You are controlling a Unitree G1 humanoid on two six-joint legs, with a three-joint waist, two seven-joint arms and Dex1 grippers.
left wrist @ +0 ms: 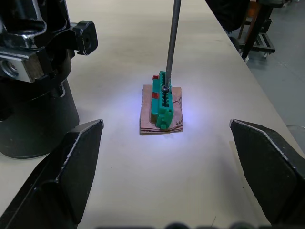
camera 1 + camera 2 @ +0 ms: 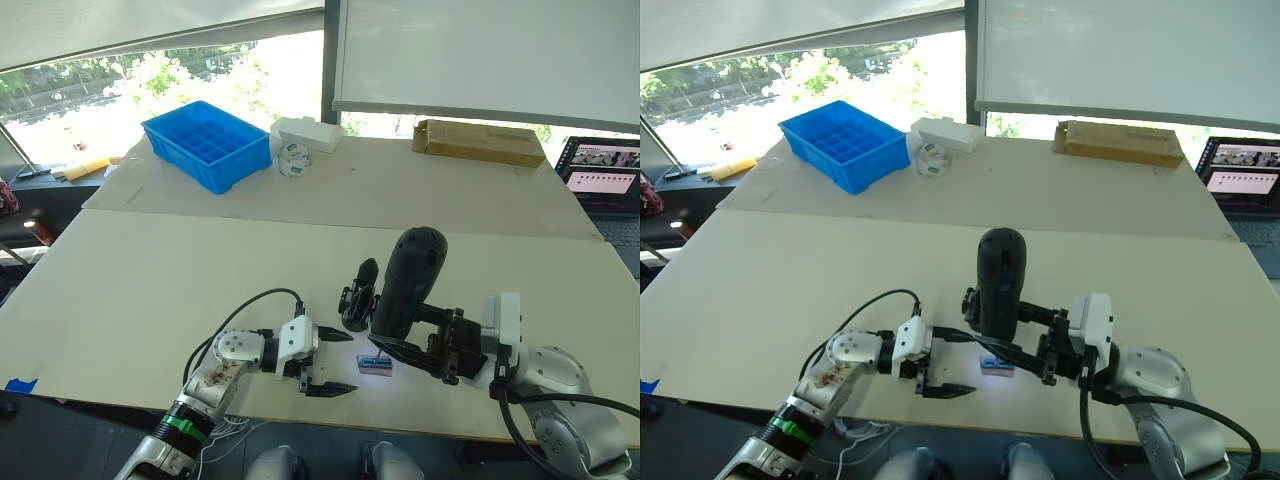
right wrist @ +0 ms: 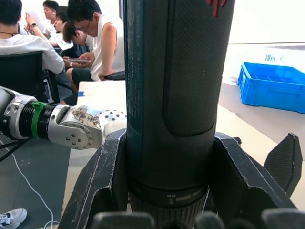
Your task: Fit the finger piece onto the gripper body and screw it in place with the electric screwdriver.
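The right gripper clamps the electric screwdriver upright — the left gripper (empty) is spread wide.

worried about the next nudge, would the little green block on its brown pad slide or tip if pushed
The green block looks small and light, so it would probably slide, pad and all, on the smooth table. It seems low and long, so tipping looks unlikely. The screwdriver bit touching it may steady it.
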